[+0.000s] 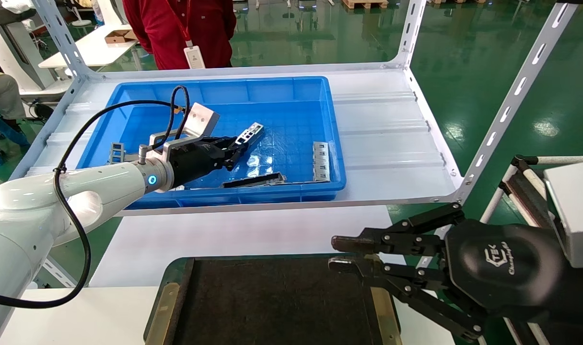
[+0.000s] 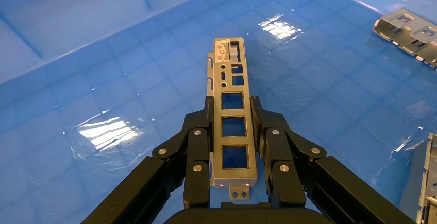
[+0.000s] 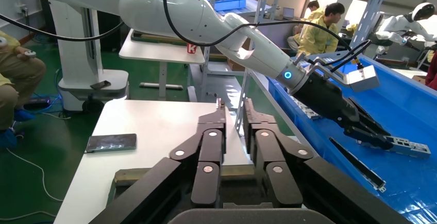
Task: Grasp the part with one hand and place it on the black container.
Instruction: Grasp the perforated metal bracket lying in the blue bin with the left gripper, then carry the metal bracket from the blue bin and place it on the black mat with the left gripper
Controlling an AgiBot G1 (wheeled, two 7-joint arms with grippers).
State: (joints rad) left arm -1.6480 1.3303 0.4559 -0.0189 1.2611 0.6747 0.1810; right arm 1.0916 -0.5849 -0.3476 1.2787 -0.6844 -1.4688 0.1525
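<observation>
The part (image 2: 232, 126) is clamped between the fingers of the left end effector (image 2: 233, 147) and rests on the floor of the blue bin (image 1: 128, 96). The right end effector (image 1: 351, 254) is parked, nearly closed and empty, over the black container (image 1: 272, 306).

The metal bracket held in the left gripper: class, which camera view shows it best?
The left wrist view: the bracket fills the middle, every rectangular cutout clear, clamped between the left gripper fingers. The head view shows it small inside the blue bin; the right wrist view shows it distant, side-on.
</observation>
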